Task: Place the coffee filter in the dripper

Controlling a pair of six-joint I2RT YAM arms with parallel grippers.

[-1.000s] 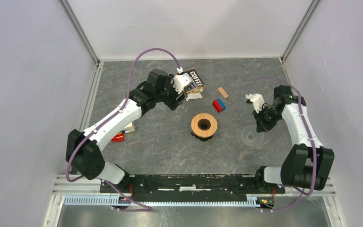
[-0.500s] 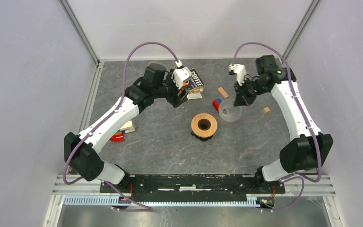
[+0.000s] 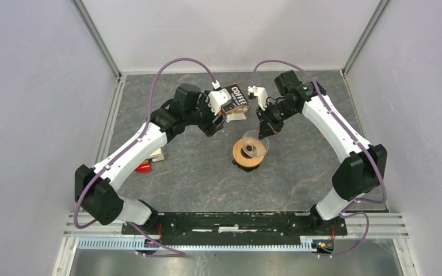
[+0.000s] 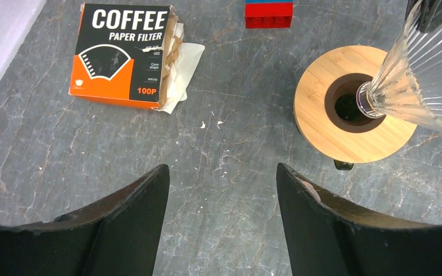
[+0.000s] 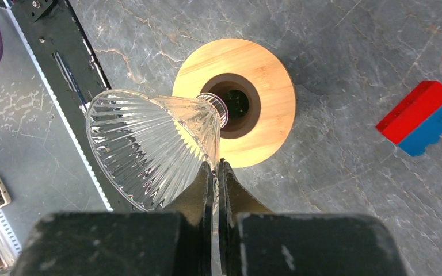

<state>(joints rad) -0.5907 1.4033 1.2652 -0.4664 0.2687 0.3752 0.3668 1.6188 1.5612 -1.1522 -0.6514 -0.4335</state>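
The dripper (image 3: 242, 158) is a dark-based cup with a tan wooden ring top and a dark centre hole; it stands mid-table and also shows in both wrist views (image 4: 322, 123) (image 5: 267, 98). A white paper coffee filter (image 4: 187, 60) sticks out of the open side of the orange-and-black COFFEE packet (image 3: 237, 99). My left gripper (image 4: 221, 169) is open and empty, above bare table between packet and dripper. My right gripper (image 5: 217, 164) is shut on the wall of a clear ribbed glass cup (image 5: 144, 144), held tilted with its narrow end over the dripper's hole (image 3: 253, 144).
A red-and-blue block (image 5: 423, 118) lies just behind the dripper (image 4: 269, 11). A small box and a red item (image 3: 148, 161) lie at the left under my left arm. Grey walls close in the table on three sides.
My right arm has swung from the right side to the centre, carrying the clear glass cup to above the dripper. My left arm has barely moved.
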